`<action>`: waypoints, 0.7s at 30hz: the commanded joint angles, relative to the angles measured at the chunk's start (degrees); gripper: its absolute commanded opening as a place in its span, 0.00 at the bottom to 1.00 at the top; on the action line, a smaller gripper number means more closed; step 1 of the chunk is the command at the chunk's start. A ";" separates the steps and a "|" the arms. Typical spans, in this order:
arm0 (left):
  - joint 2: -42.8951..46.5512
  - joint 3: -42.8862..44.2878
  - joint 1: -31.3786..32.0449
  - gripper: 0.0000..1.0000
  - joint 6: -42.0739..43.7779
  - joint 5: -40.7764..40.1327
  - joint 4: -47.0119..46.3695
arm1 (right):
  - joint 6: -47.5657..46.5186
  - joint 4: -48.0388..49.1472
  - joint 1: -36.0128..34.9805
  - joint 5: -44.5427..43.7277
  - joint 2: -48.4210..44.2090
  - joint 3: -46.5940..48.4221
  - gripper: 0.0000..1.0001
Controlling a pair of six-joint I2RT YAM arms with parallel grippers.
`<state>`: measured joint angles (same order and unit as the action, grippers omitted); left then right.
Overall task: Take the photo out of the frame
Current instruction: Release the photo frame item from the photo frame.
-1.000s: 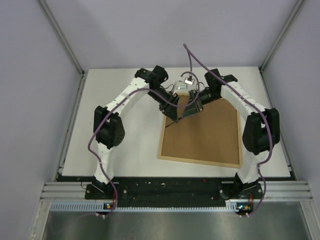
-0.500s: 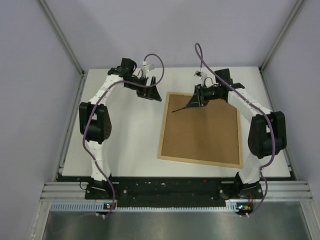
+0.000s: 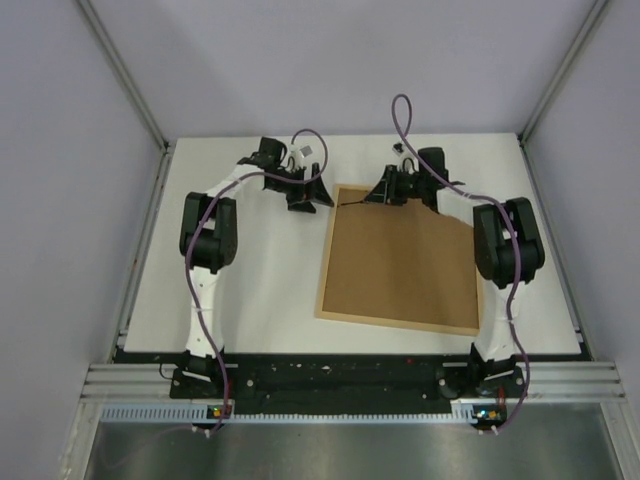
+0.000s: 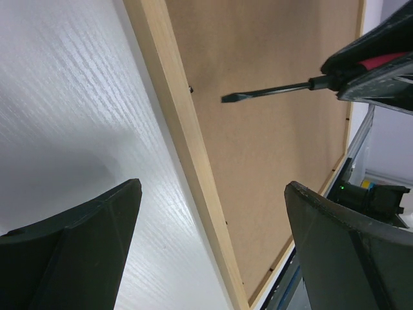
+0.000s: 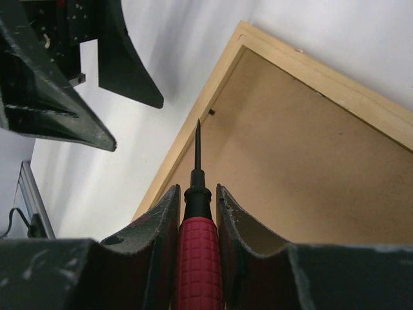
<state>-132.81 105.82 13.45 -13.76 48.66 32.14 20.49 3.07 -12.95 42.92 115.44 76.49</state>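
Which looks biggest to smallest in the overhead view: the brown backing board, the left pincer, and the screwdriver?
1. Brown backing board, by far the largest.
2. Left pincer, open and empty.
3. Screwdriver. Only its thin shaft shows and the right pincer hides the handle, so this rank covers the visible part only.

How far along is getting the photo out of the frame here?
Done: the frame lies face down, and the right gripper grips a red-handled screwdriver. In hand: its tip points at the frame's far-left corner; the left gripper hangs open beside. Left: the backing board sits in place, photo unseen.
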 commanded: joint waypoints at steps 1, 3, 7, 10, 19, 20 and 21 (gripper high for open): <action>0.10 0.53 -0.01 0.98 -5.04 3.71 -7.44 | 4.90 7.38 0.38 -2.66 1.72 0.51 0.00; -0.34 0.44 0.08 0.98 -5.66 4.51 -8.32 | 6.31 8.09 0.38 -2.31 2.68 0.42 0.00; -0.69 -0.09 0.08 0.98 -6.80 5.47 -10.08 | 7.11 9.49 0.73 -1.96 3.04 -0.99 0.00; -1.13 -0.26 0.17 0.98 -7.51 6.09 -10.69 | 7.46 9.94 1.43 -1.26 3.39 -1.52 0.00; -2.62 -0.97 1.05 0.98 -10.06 7.06 -13.59 | 8.86 11.25 2.23 1.46 5.67 -1.69 0.00; -2.80 -0.97 1.22 0.98 -10.23 7.06 -13.77 | 9.47 11.95 2.23 2.08 6.11 -1.69 0.00; -2.89 -0.88 1.40 0.98 -10.50 7.23 -13.86 | 10.09 12.83 2.23 2.87 6.55 -1.69 0.00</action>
<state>-135.31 104.99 14.04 -22.87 54.11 21.47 28.27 11.33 -11.07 42.41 119.77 74.50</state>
